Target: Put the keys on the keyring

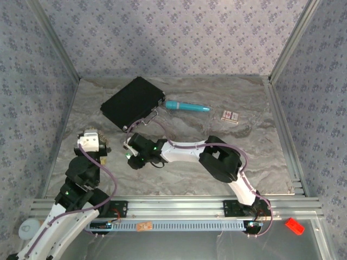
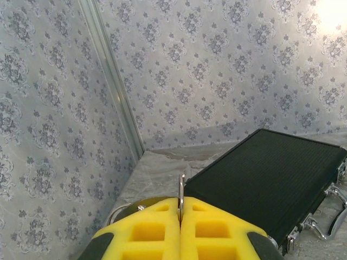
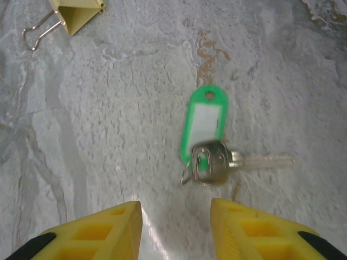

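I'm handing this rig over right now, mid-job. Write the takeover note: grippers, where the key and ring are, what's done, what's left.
Left gripper: shut on the keyring, which it pinches edge-on, raised above the table beside the black case.
Right gripper: open with nothing in it, hovering low just short of the key.
The key lies flat on the table, joined to a green tag.
Done: the keyring is in hand.
Left: grasp the key, bring it to the ring and thread it on. No key hangs on the part of the ring that shows.
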Available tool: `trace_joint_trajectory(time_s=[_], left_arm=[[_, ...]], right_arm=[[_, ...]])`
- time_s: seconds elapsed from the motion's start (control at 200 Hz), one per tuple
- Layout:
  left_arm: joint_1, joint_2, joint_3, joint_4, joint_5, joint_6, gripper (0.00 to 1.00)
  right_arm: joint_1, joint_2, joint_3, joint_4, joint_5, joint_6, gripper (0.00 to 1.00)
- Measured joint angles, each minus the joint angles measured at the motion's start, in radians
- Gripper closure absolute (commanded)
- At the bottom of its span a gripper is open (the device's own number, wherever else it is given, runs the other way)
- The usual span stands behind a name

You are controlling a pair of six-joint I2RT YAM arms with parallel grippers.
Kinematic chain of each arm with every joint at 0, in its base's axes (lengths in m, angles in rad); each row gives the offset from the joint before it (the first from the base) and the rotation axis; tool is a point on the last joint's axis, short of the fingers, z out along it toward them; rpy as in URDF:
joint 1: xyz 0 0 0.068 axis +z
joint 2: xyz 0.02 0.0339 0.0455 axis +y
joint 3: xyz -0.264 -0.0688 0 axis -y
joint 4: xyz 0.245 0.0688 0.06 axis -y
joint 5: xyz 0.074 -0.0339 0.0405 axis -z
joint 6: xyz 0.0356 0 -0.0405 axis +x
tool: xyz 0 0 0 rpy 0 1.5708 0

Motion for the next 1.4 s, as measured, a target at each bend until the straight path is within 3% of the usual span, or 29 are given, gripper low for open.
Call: trace_joint_trajectory(time_s=[0.305,0.645,0.8,1.004,1.399], left_arm=[[0.003,0.0,-0.002,-0.019,0.004,-0.029,1.0],[0.003,0.0,-0.003,-0.019,0.005,-0.037,1.0],[0.003,0.0,-0.003,-0.019,0.018,-0.036,1.0],[0.003,0.013,-0.004,-0.015,0.116,-0.015,1.0],[0.003,0.205,-0.048,0.03,0.522,0.054,1.0]], right_arm=[[0.003,0.087,0.093,-0.014,0.044,0.03,0.7],[0.01,0.104,0.114,-0.032,0.085,0.041,0.95],[0.013,0.092,0.101,-0.035,0.095,0.036,1.0],[0.018,-0.091,-0.072,-0.046,0.097,0.004,1.0],[-0.018,-0.558,-0.515,-0.104,0.085,-0.036,1.0]])
